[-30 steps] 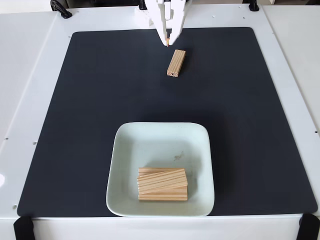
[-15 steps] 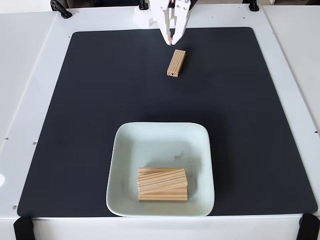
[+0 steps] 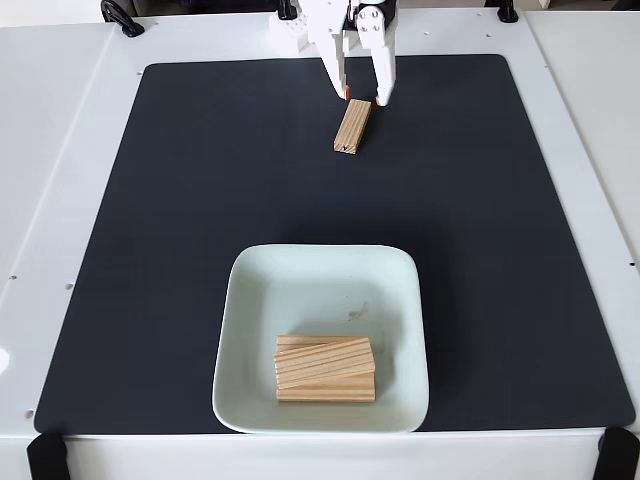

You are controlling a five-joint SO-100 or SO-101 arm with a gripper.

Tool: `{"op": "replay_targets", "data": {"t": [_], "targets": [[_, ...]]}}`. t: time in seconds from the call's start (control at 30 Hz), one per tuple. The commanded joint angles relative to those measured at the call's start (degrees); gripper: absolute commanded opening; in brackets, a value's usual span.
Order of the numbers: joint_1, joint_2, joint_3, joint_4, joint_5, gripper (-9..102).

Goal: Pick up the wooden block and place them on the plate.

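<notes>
White tabletop and a black mat (image 3: 200, 250) are carrying the scene. At the mat's far edge the gripper (image 3: 364, 97) is hanging with its jaws partly open over the far end of the lone wooden block (image 3: 352, 126), which is lying just below the fingertips. Well below the claw, the plate (image 3: 300, 280) is holding a stack of blocks (image 3: 325, 368). Descending squarely so the fingers straddle the block's narrow sides looks wise before closing.

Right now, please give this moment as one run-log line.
gripper: open, at far end of loose wooden block | mat: one block | plate: blocks stacked
</notes>
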Motion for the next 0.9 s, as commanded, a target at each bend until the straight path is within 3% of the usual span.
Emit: {"op": "replay_targets", "data": {"t": [0.0,0.33,0.53,0.87], "targets": [[-0.1,1.3,-0.4,-0.6,-0.4,43],[1.0,0.9,0.0,-0.6,-0.5,45],[5.3,-3.6,-0.4,-0.9,-6.3,45],[6.6,-10.5,0.0,-11.6,-6.9,44]]}}
